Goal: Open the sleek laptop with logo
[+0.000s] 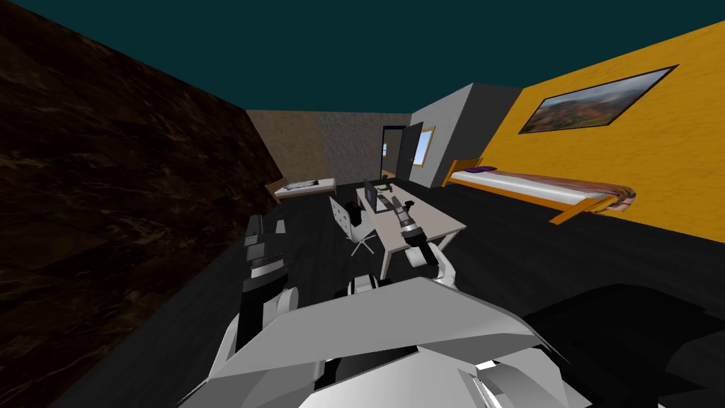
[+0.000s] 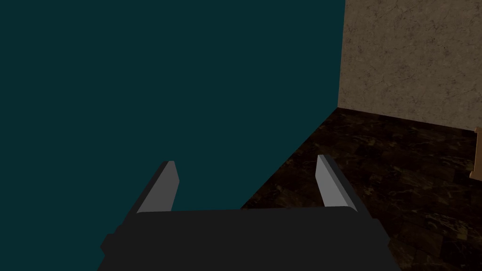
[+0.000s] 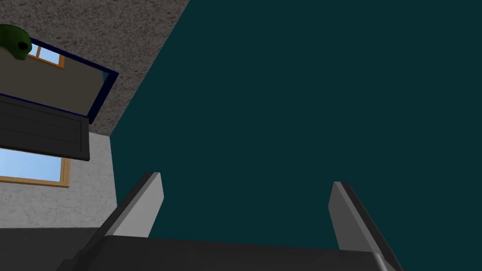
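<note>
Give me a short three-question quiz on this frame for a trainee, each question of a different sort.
1. True or false: the right gripper is shut.
2. Which arm stretches out over the table towards the laptop? A left; B right; C both.
3. Fill in: the bed with the purple pillow stands along the ___ wall.
Key: 1 false, its fingers stand apart; 2 B; 3 yellow.
</note>
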### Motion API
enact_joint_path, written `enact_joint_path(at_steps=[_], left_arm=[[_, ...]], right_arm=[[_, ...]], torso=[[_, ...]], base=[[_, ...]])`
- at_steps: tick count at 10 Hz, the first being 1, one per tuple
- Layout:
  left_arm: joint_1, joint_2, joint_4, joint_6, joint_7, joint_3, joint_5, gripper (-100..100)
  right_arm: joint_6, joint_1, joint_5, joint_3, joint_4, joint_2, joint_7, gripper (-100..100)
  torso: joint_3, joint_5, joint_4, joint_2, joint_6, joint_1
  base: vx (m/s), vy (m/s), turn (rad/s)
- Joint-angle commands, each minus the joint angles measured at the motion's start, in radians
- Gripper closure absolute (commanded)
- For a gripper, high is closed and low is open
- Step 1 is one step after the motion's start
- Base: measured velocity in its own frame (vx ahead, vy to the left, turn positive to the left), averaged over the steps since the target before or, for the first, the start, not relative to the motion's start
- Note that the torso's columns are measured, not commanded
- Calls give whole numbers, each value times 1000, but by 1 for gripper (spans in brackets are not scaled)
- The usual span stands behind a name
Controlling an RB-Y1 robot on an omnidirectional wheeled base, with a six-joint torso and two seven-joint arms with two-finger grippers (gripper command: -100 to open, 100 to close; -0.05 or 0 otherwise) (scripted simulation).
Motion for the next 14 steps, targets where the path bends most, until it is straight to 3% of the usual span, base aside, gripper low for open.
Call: enact_joint_path(at_steps=[1,3,4,8,9,10,11,12,13,14], left_arm=[[0,0,0,0,0,0,0,0],[0,0,0,0,0,0,0,0],[0,0,0,0,0,0,0,0],[0,0,0,0,0,0,0,0],[0,0,0,0,0,0,0,0],[0,0,0,0,0,0,0,0],[0,0,0,0,0,0,0,0],[0,0,0,0,0,0,0,0],[0,0,0,0,0,0,0,0],[0,0,0,0,0,0,0,0]], right_arm=[[16,-51,41,5,59,-28,50,-100],[41,-118,98,14,127,-59,110,-100],[41,-123,98,14,139,-59,110,-100],[83,-234,190,27,255,-112,200,-100],[83,-234,190,27,271,-112,200,-100],[99,-271,222,31,304,-132,228,-100],[99,-271,222,31,317,-132,228,-100],[115,-308,255,34,352,-152,256,-100],[115,-308,255,34,365,-152,256,-100],[131,-344,289,37,399,-174,282,-100]], torso=[[0,0,0,-1,0,0],[0,-1,0,0,0,-3],[0,0,0,0,0,-1],[-1,0,-1,-1,0,0],[0,0,0,0,0,-1],[0,-1,0,1,0,-2],[0,-1,0,0,0,-1],[0,0,0,0,0,-1],[0,0,0,0,0,1],[0,0,0,0,0,0]], base=[[29,74,12],[15,65,-10],[0,64,36],[28,87,37],[20,60,14],[28,59,22],[19,52,12],[18,77,18],[16,71,9],[16,62,19]])
